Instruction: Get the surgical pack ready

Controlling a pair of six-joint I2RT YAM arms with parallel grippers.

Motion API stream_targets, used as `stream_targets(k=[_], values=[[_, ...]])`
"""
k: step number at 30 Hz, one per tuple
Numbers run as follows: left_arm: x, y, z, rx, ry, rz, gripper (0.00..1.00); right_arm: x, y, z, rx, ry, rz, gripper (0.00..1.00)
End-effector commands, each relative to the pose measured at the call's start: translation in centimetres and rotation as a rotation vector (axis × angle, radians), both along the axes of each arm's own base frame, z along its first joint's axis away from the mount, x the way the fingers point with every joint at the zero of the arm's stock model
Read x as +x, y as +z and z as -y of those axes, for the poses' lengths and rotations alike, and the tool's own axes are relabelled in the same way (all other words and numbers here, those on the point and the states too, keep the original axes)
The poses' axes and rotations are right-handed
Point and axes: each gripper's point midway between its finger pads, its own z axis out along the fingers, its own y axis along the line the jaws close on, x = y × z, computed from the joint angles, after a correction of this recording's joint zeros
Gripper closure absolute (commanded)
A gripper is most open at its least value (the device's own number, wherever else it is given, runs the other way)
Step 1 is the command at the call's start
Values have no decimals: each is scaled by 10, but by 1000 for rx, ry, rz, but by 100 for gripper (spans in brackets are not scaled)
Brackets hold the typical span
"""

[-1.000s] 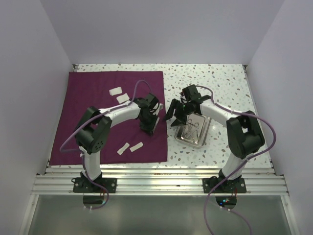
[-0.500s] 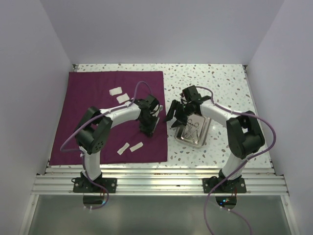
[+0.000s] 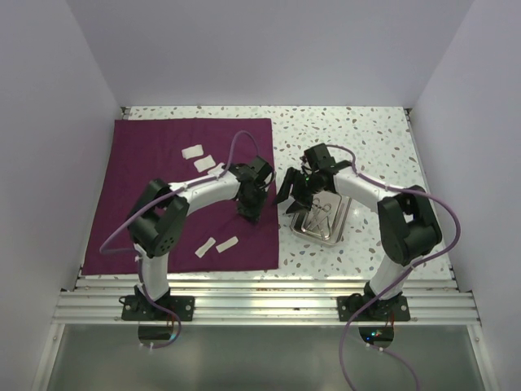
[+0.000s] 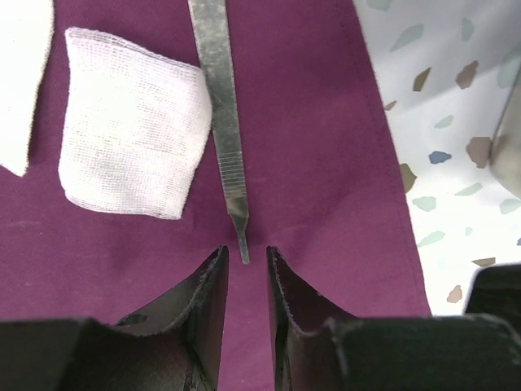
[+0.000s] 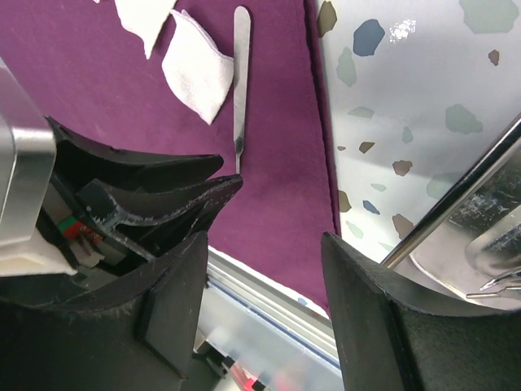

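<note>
The maroon cloth (image 3: 163, 195) lies flat on the left of the table, with white gauze pads (image 3: 204, 163) scattered on it. The steel tray (image 3: 335, 230) sits to its right on the speckled table, with the scissors (image 3: 323, 210) inside. My left gripper (image 3: 248, 210) is low over the cloth's right part. In the left wrist view its jaws (image 4: 247, 257) stand a narrow gap apart and empty. The tip of the metal scalpel handle lies just ahead of them, and a gauze pad (image 4: 130, 134) lies to the left. My right gripper (image 3: 291, 195) is wide open (image 5: 269, 244) beside the tray's rim (image 5: 464, 208).
The two grippers are close together at the cloth's right edge (image 4: 391, 163). White walls enclose the table on three sides. A metal rail (image 3: 260, 285) runs along the near edge. Two more gauze pads (image 3: 216, 244) lie near the cloth's front.
My left wrist has shifted slightly right and turned. The white pads seen up-left of it earlier are still visible in the top view. The right arm has barely moved.
</note>
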Motion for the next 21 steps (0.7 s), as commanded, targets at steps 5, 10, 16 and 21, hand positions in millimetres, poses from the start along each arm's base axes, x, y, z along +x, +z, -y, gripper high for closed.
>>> stream_targets(k=[5, 10, 16, 21], values=[[2, -6, -4, 49, 27, 6, 71, -1, 12, 2, -2, 9, 47, 39], [-3, -10, -1, 54, 23, -6, 71, -1, 10, 2, -1, 10, 42, 39], [-14, -20, 3, 75, 15, -26, 70, -3, 8, 2, -3, 13, 38, 39], [-20, -40, -4, 108, 18, -58, 69, -4, 8, 3, -4, 15, 42, 39]])
